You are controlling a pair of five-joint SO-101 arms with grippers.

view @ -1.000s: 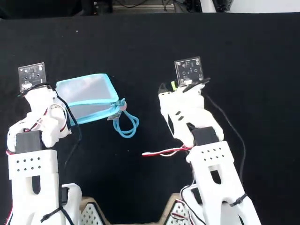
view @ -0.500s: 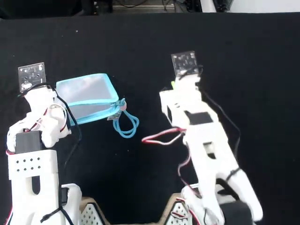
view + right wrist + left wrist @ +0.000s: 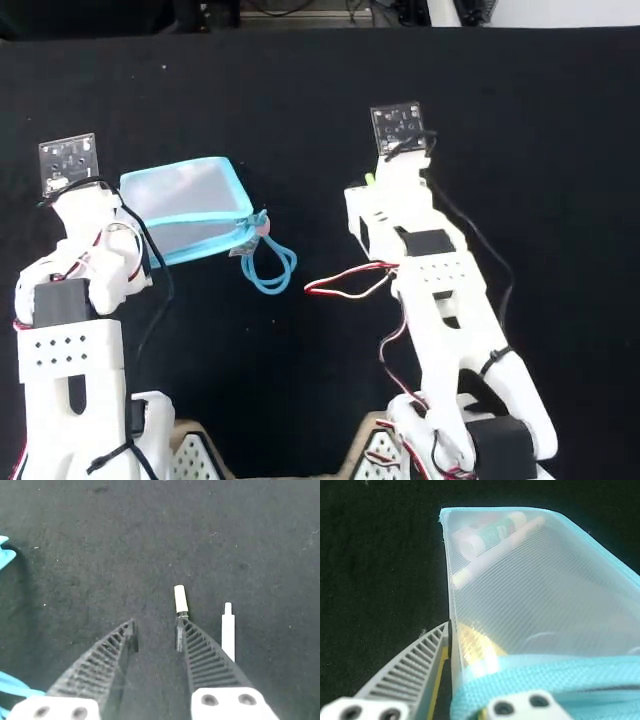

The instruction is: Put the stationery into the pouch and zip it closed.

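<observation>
The pouch [image 3: 185,205] was seen lying at the left of the black counter [image 3: 300,90], with its blue cord loop [image 3: 270,265] trailing to the right and nearer. Its left edge was held pinched in the left claw [image 3: 451,647]. Through the clear wall a green-and-white tube [image 3: 487,532] and a white pen [image 3: 490,555] could be made out inside. The right claw [image 3: 156,626] was found spread open over the counter, well to the right of the pouch and gripping nothing. A pale-capped pen [image 3: 179,600] was lying between its fingers, close against one fingertip and reaching beyond it; whether they touched could not be told. A white stick [image 3: 228,630] was lying just outside that same finger, roughly parallel to the pale-capped pen.
</observation>
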